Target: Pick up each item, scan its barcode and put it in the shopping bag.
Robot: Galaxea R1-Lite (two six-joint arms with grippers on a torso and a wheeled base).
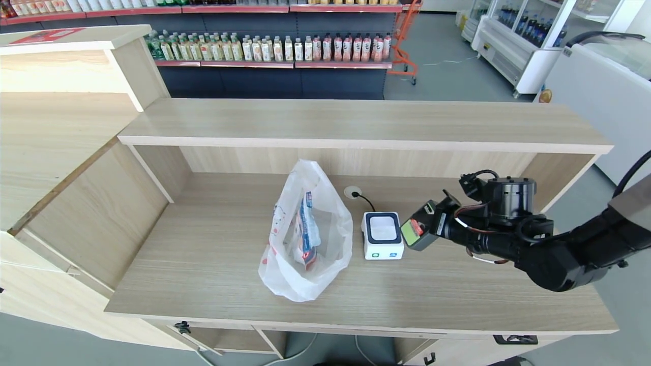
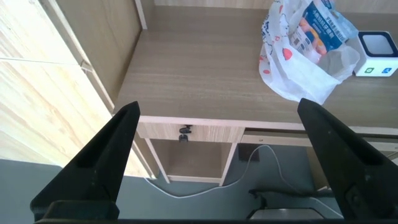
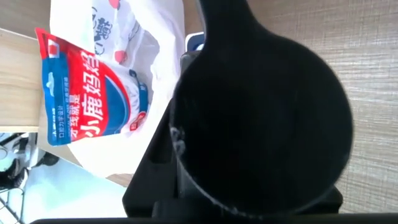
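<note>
Right jaws hold a dark container [image 1: 418,233] beside the scanner [image 1: 383,235]; left jaws wide. Judged best practice: face its barcode squarely to the scanner.

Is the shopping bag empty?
No, a red and blue packet stands inside the shopping bag.

surface [image 1: 203,264]: pale wood-grain, matt, smooth
bag [image 1: 285,277]: thin translucent plastic, crinkled, faint sheen
packet [image 1: 306,229]: glossy printed plastic film
scanner [image 1: 382,249]: smooth white plastic, glossy window
box [image 1: 418,233]: smooth, slightly glossy face
left claw [image 2: 217,109]: matt black plastic
</note>
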